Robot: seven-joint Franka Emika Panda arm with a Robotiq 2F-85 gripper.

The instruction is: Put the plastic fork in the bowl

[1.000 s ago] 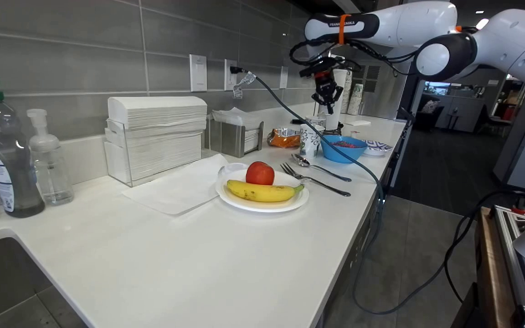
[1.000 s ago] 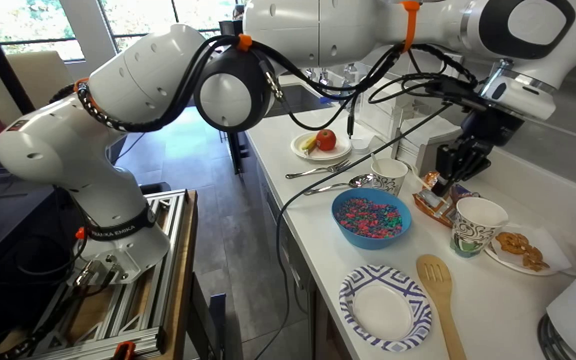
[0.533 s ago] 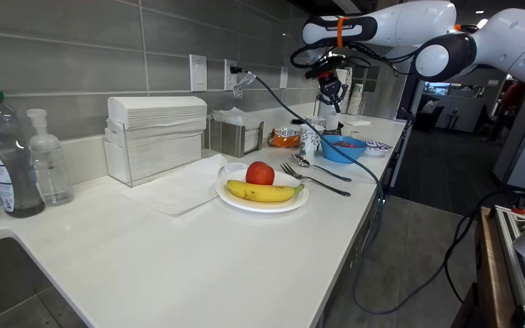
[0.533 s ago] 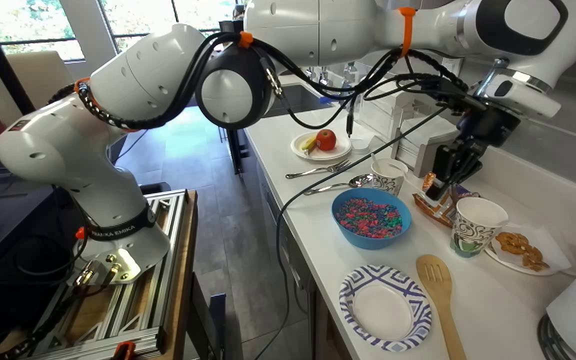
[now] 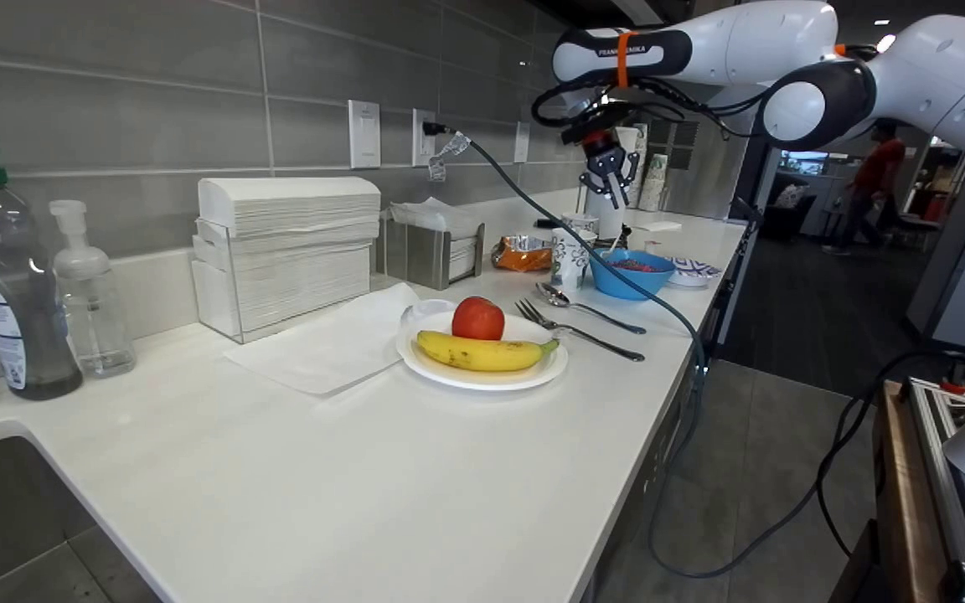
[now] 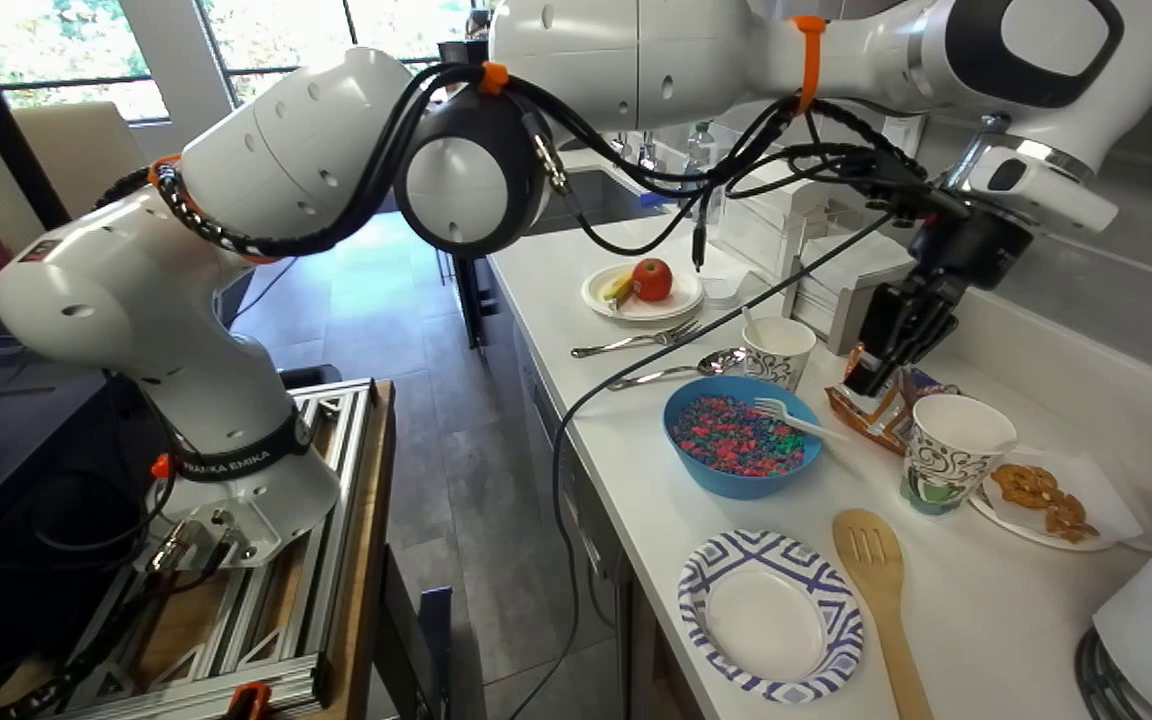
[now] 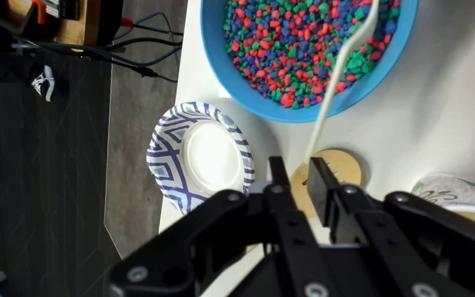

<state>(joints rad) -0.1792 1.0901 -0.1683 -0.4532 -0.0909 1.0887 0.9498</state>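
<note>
Right of and below centre in an exterior view, the round blue bowl (image 6: 739, 486) is standing upright, holding red, green and blue bits (image 6: 721, 440). The white plastic fork (image 6: 804, 425) is slanting across its rim, tines pointing left (whether they are touching the bits is not showing), handle jutting out rightward and downward beyond the bowl.

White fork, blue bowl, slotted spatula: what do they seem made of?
White fork: likely plastic, smooth and evenly pale without metallic shine. Blue bowl: probably plastic too, evenly coloured, smooth, low gloss; ceramic isn't ruled out. Slotted spatula: apparently wood, matte and tan, though grain isn't discernible.
</note>
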